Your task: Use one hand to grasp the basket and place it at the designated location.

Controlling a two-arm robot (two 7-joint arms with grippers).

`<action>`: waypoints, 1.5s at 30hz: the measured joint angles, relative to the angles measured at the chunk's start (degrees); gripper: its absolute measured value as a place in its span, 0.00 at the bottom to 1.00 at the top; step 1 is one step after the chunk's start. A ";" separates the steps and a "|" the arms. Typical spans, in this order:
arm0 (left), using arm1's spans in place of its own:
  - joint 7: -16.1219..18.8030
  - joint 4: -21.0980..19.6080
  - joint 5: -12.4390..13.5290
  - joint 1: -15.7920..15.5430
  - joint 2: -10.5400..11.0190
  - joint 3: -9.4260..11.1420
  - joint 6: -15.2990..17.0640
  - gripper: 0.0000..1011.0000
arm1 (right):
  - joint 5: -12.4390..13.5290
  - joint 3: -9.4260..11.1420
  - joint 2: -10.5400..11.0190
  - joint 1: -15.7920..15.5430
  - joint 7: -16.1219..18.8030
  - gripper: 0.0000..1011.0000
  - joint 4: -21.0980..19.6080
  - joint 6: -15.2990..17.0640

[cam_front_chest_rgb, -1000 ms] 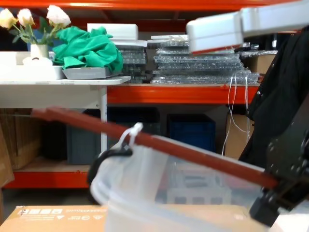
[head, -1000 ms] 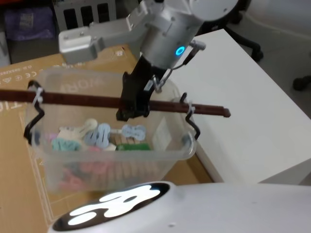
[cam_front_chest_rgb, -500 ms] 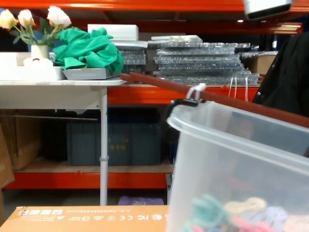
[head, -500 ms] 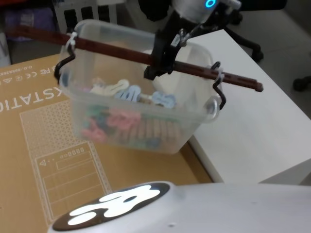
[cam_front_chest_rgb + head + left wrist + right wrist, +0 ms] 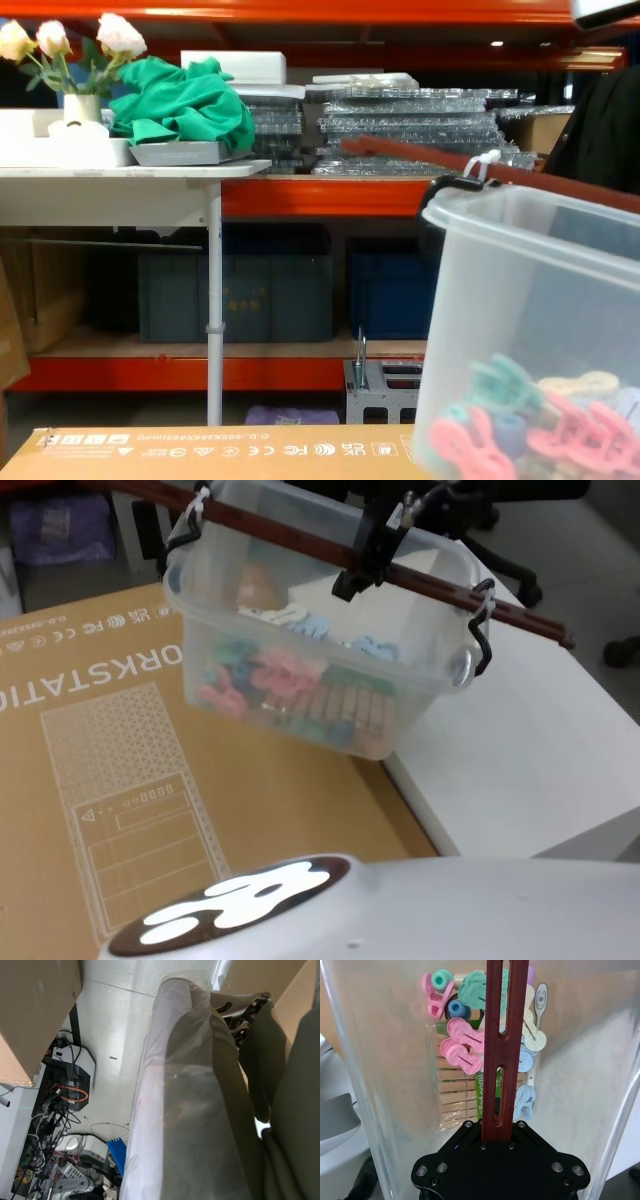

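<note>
Right gripper (image 5: 362,568) clamped on the basket's brown handle bar (image 5: 300,542), basket (image 5: 320,680) in the air.
Basket tilted, hanging over the edge where the cardboard sheet (image 5: 110,760) meets the white table (image 5: 530,740); not touching either. Clothes pegs (image 5: 465,1050) piled inside, blurred through the plastic. Arm above the gripper cut off at frame top. Left wrist view shows plastic-wrapped bulk; can't tell the left gripper's state.
</note>
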 joint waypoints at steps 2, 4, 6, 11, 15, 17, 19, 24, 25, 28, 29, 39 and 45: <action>0.00 0.04 0.01 0.00 0.00 0.00 0.00 0.00 | 0.01 0.55 0.35 0.11 0.09 0.00 1.29 0.39; 0.00 0.00 -0.01 0.00 0.00 0.00 0.00 0.00 | 0.01 0.78 0.41 0.13 0.14 0.00 1.79 0.54; 0.00 0.01 0.00 0.00 0.00 0.00 0.00 0.00 | -0.04 1.09 0.49 0.14 0.23 0.00 2.27 0.69; 0.00 0.00 -0.01 0.00 0.00 0.00 0.00 0.00 | -0.08 1.52 0.52 0.08 0.39 0.00 3.15 0.87; 0.00 0.02 0.01 0.00 0.00 0.00 0.00 0.00 | -1.41 2.00 0.68 0.53 0.57 0.00 8.73 2.12; 0.00 0.00 -0.01 0.00 0.00 0.00 0.00 0.00 | -2.14 2.13 0.56 0.76 0.57 0.00 11.49 2.81; 0.00 0.02 0.00 0.00 0.00 0.00 0.00 0.00 | -3.13 2.27 0.27 1.01 0.57 0.00 14.89 3.58; 0.00 0.00 -0.01 0.00 0.00 0.00 0.00 0.00 | -4.38 2.61 -0.67 1.35 0.62 0.00 20.31 4.76; 0.00 0.02 0.00 0.00 0.00 0.00 0.00 0.00 | -4.52 2.64 -0.73 1.37 0.65 0.00 20.94 4.95; 0.00 0.00 0.00 0.00 0.00 0.00 0.00 0.00 | -5.20 2.72 -0.97 1.41 0.81 0.00 23.16 5.73; 0.00 0.00 -0.01 0.00 0.00 0.00 0.00 0.00 | -5.36 2.73 -1.01 1.41 0.86 0.00 23.73 5.93; 0.00 0.00 0.00 0.00 0.00 0.00 0.00 0.00 | -6.26 3.02 -1.33 0.65 1.45 0.00 26.64 7.54; 0.00 0.00 0.00 0.00 0.00 0.00 0.00 0.00 | -4.86 3.55 -1.28 -0.40 2.55 0.00 28.99 8.09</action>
